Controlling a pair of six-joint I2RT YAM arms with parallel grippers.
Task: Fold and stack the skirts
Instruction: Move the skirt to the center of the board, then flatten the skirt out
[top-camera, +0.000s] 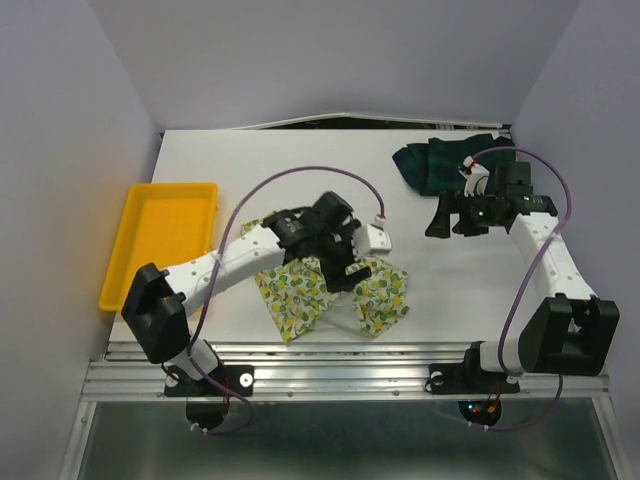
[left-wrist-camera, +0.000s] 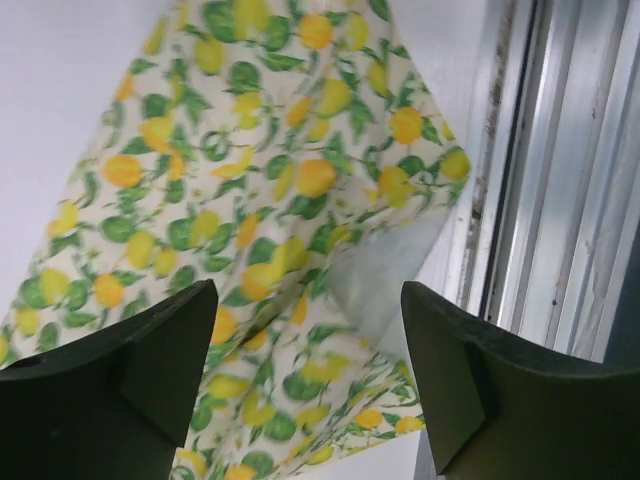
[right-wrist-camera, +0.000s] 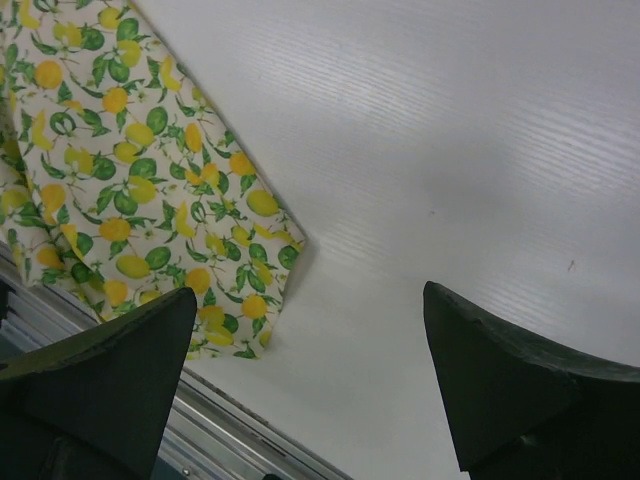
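The lemon-print skirt (top-camera: 300, 295) lies crumpled on the white table near the front edge. It also shows in the left wrist view (left-wrist-camera: 260, 200) and in the right wrist view (right-wrist-camera: 130, 170). My left gripper (top-camera: 345, 268) hovers open just above it, jaws wide and empty, the cloth between and below them (left-wrist-camera: 310, 350). The dark plaid skirt (top-camera: 440, 162) lies bunched at the back right. My right gripper (top-camera: 450, 220) is open and empty over bare table, in front of the plaid skirt and to the right of the lemon skirt.
A yellow plastic tray (top-camera: 165, 240) sits at the left edge of the table. A metal rail (top-camera: 330, 360) runs along the near edge, seen close beside the lemon skirt in the left wrist view (left-wrist-camera: 540, 200).
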